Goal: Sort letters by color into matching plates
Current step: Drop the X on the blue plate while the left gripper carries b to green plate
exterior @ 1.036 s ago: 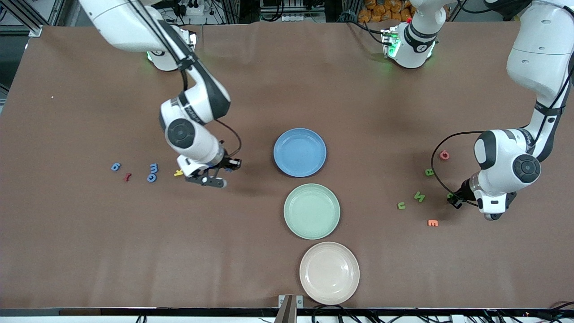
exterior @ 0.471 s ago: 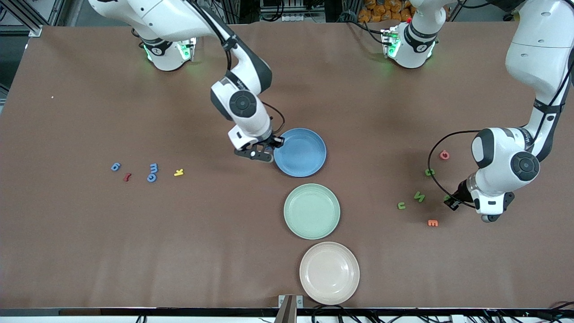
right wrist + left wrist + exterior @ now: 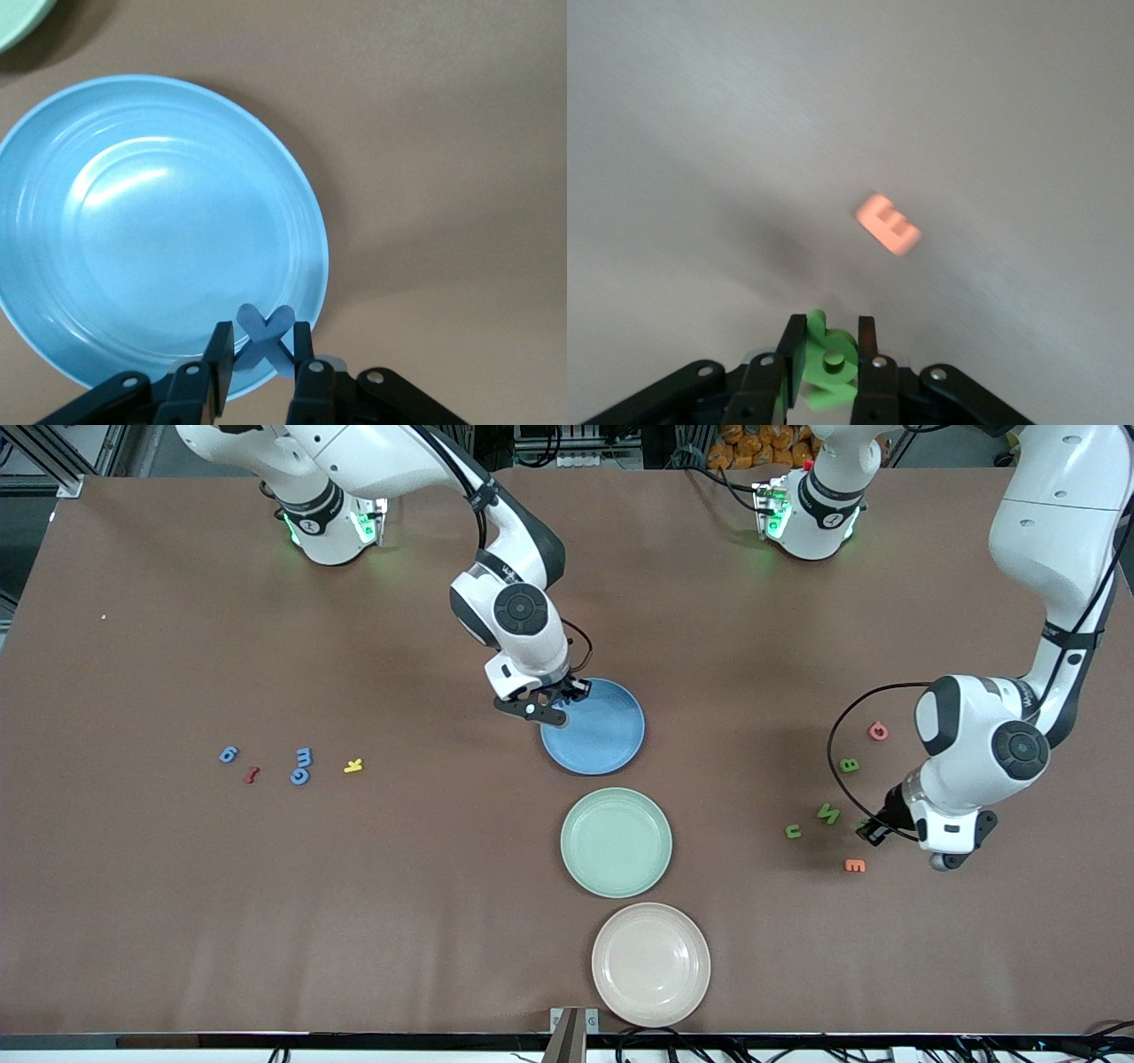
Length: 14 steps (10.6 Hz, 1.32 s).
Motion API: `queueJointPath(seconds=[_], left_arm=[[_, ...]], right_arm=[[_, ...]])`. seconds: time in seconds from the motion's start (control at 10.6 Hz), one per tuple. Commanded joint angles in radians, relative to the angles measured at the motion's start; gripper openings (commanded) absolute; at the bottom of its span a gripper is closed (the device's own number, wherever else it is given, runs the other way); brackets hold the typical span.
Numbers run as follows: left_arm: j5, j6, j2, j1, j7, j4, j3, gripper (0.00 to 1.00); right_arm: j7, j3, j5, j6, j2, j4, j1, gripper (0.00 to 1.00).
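My right gripper (image 3: 556,707) (image 3: 263,343) hangs over the edge of the blue plate (image 3: 607,735) (image 3: 133,221), shut on a blue letter x (image 3: 266,336). My left gripper (image 3: 871,830) (image 3: 831,335) is shut on a green letter (image 3: 831,359) just above the table, close to an orange E (image 3: 855,864) (image 3: 888,225). Three green letters (image 3: 828,813) lie on the table beside it. Three blue letters (image 3: 301,766) lie toward the right arm's end. The mint green plate (image 3: 616,841) sits nearer the front camera than the blue one; both plates hold nothing.
A beige-pink plate (image 3: 651,964) lies nearest the front camera. A yellow k (image 3: 353,765) and a red letter (image 3: 252,774) lie among the blue letters. A pink-red letter (image 3: 877,732) lies beside the green ones.
My right arm has swung from beside the yellow k to the blue plate's edge, carrying the blue letter. My left gripper has drifted a little toward the plates with the green letter.
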Motion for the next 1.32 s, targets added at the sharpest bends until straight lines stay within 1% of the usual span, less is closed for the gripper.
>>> queueJointPath(seconds=[0.0,0.09,0.19,0.28,0.38,0.57,0.66,0.75,0.85,1.04,1.13,1.22], left_arm=[[0.02,0.004,-0.001,-0.048,-0.192,0.019,-0.066,0.0],[0.02,0.004,0.008,-0.099,-0.287,0.042,-0.066,0.0],[0.021,0.004,0.016,-0.15,-0.362,0.065,-0.064,0.0],[0.024,0.004,0.025,-0.193,-0.418,0.078,-0.064,0.0],[0.024,0.004,0.028,-0.228,-0.452,0.082,-0.064,0.0],[0.023,0.004,0.031,-0.289,-0.484,0.098,-0.064,0.0],[0.023,0.004,0.052,-0.325,-0.503,0.125,-0.064,0.0],[0.026,0.004,0.077,-0.369,-0.524,0.154,-0.06,0.0],[0.029,0.004,0.094,-0.41,-0.536,0.17,-0.054,0.0],[0.029,0.004,0.1,-0.464,-0.543,0.179,-0.032,0.0],[0.029,0.004,0.112,-0.478,-0.541,0.2,-0.032,0.0],[0.03,0.006,0.131,-0.5,-0.538,0.22,-0.031,0.0]], right_arm=[[0.069,-0.01,-0.014,-0.011,0.039,0.058,0.021,0.44],[0.115,-0.01,-0.014,-0.011,0.04,0.06,0.019,0.7],[0.131,-0.01,-0.014,-0.011,0.039,0.063,0.018,1.0],[0.132,-0.01,-0.019,-0.014,0.034,0.064,0.013,1.0],[0.131,-0.011,-0.019,-0.049,0.02,0.065,0.003,1.0],[0.102,-0.011,-0.016,-0.213,-0.079,0.061,-0.084,1.0],[0.05,-0.011,-0.016,-0.299,-0.12,0.055,-0.132,1.0],[-0.014,-0.011,-0.014,-0.348,-0.154,0.037,-0.175,1.0],[-0.109,-0.011,-0.014,-0.362,-0.196,-0.01,-0.216,1.0],[-0.327,-0.013,-0.02,-0.359,-0.289,-0.15,-0.315,1.0],[-0.454,-0.016,-0.031,-0.35,-0.332,-0.219,-0.376,1.0],[-0.552,-0.026,-0.056,-0.35,-0.358,-0.262,-0.42,1.0]])
